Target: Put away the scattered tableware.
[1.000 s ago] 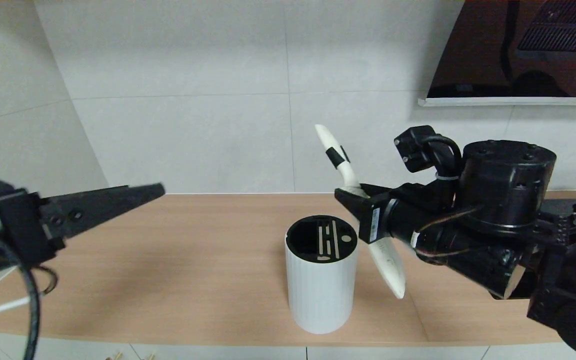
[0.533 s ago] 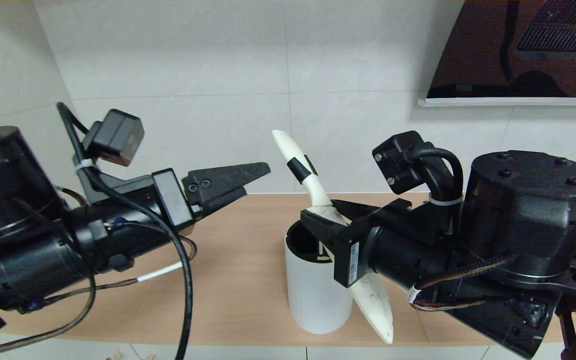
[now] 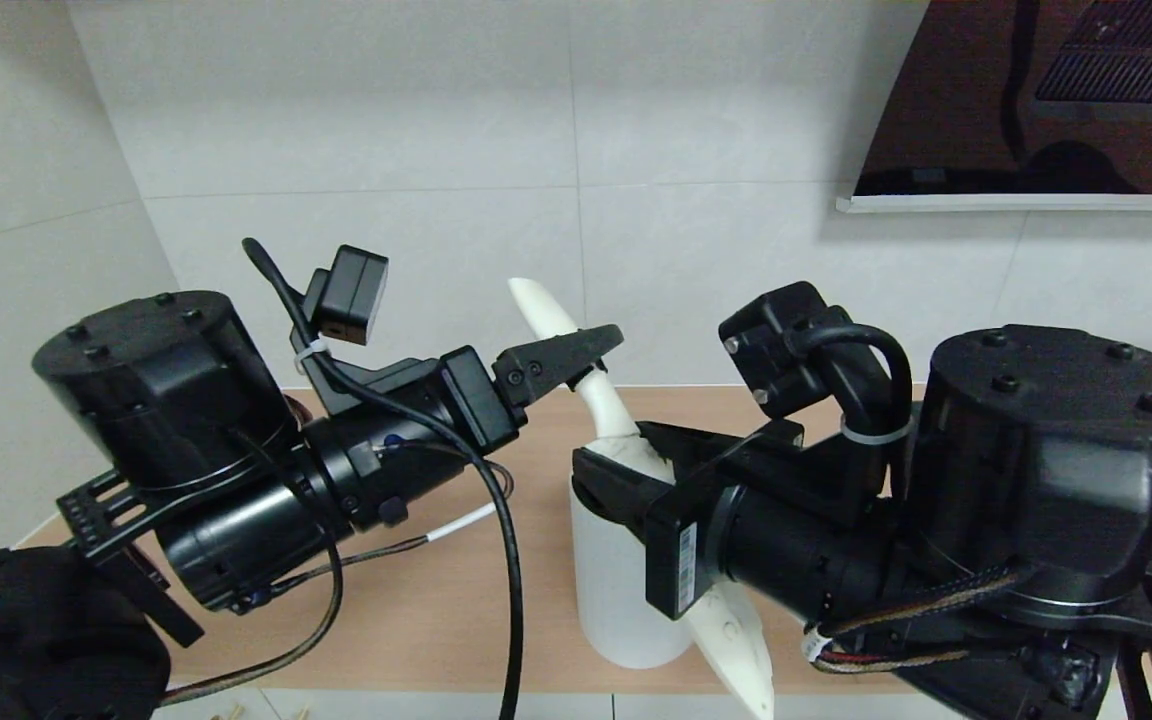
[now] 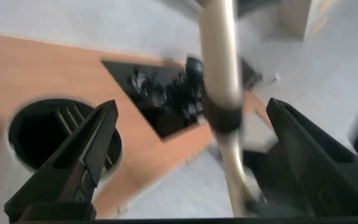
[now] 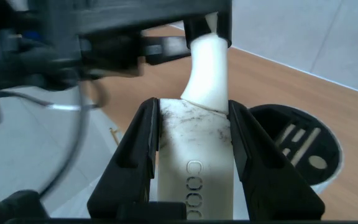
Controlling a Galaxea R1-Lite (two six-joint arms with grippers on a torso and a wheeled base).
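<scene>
While the right gripper (image 3: 626,465) keeps its jaws clamped on the white sheathed knife, gripping it where the handle meets the sheath, the left gripper (image 4: 191,109) has swung in from the far left. A second ago it hung well apart from the knife, over the left end of the wooden counter (image 3: 436,600). Now its jaws stand apart on either side of the knife's handle, close to the black band (image 4: 224,118), and the left wrist view shows a gap between the handle and each finger.

The right arm has shifted too, carrying the knife leftward and nearer the head camera. The knife is held in the air, tilted, with its handle pointing up and to the left and its sheathed blade slanting down in front of the right side of the white holder (image 3: 616,590), running off the lower edge of the head view. The holder stands upright where it was on the counter. Its dark opening, plain to see a second ago, is now covered in the head view by the right gripper, though the right wrist view shows it just beyond the knife.
</scene>
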